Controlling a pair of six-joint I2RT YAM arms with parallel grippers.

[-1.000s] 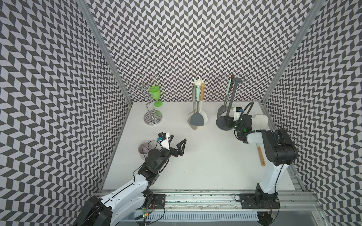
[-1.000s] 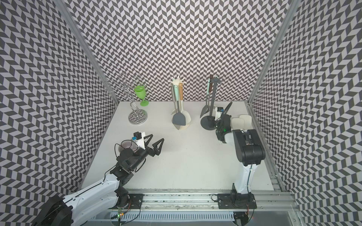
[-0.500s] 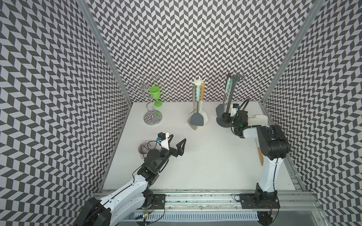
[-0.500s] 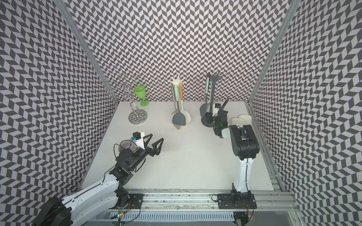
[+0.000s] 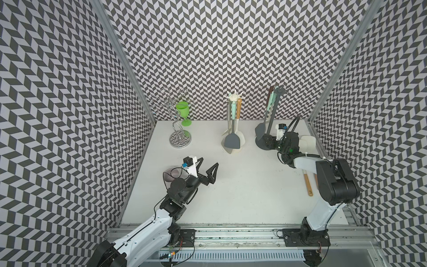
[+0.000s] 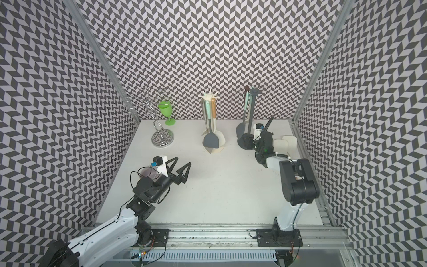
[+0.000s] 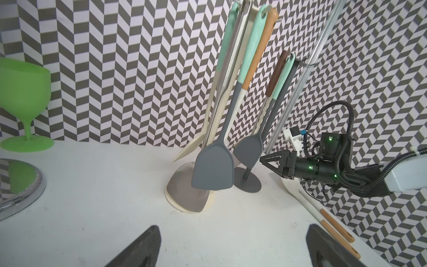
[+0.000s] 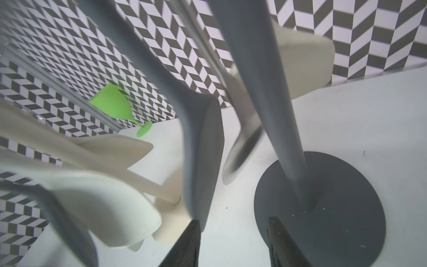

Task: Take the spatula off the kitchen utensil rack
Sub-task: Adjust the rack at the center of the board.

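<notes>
At the back right stands a dark grey utensil rack (image 5: 263, 143) (image 6: 244, 145). A grey spatula (image 5: 259, 130) (image 6: 240, 130) hangs from it, blade low beside the pole. My right gripper (image 5: 269, 140) (image 6: 249, 141) is raised beside the rack's pole. In the right wrist view this gripper (image 8: 233, 222) is open with bare table between the fingers; the spatula's blade (image 8: 203, 150) hangs just past one fingertip and the rack's base (image 8: 335, 208) lies under the other. My left gripper (image 5: 209, 161) (image 7: 233, 228) hovers wide open and empty over the table's left middle.
A cream rack (image 5: 233, 149) with another grey spatula (image 5: 232, 141) stands at back centre. Two cream spatulas (image 5: 308, 143) with wooden handles lie along the right wall. A chrome stand (image 5: 180, 139) and green goblet (image 5: 183, 111) are back left. A pale mauve cup (image 5: 172, 174) sits beside the left arm.
The right gripper has risen slightly beside the dark rack and its jaws have gone from shut to open. The left arm has risen slightly.
</notes>
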